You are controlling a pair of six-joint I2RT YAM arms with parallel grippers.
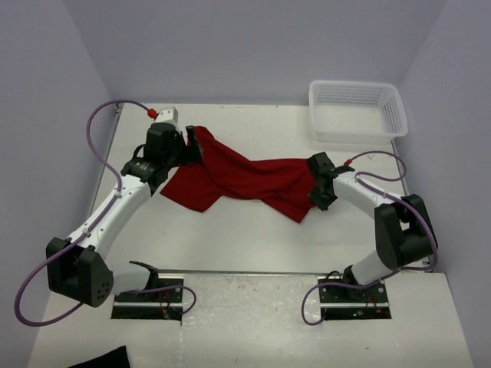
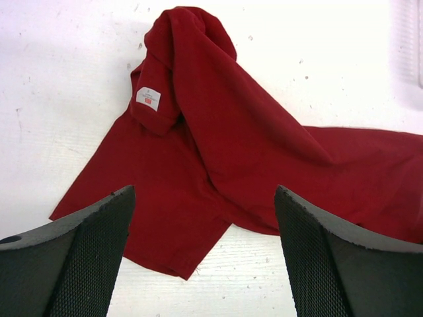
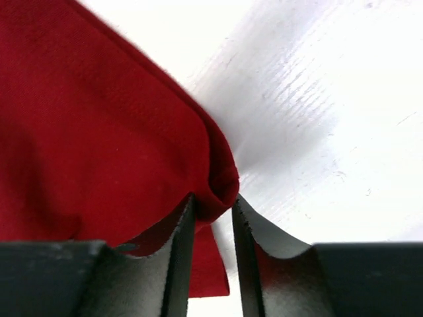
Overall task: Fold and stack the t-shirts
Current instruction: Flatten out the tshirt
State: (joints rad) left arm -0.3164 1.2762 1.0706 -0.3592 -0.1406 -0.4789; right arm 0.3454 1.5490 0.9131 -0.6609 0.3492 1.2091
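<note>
Right tool (image 3: 211,210) pinching t-shirt (image 1: 238,176) (bunched), left tool (image 2: 205,193) wide

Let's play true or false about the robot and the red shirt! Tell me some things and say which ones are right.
1. The red t-shirt is neatly folded. False: it lies crumpled and spread out on the table.
2. The left arm's jaws are wide open and hold nothing. True.
3. The right arm's jaws pinch an edge of the t-shirt. True.
4. The t-shirt sits inside the white mesh basket. False: it lies on the table, outside the basket.
5. A small white label shows on the t-shirt. True.
</note>
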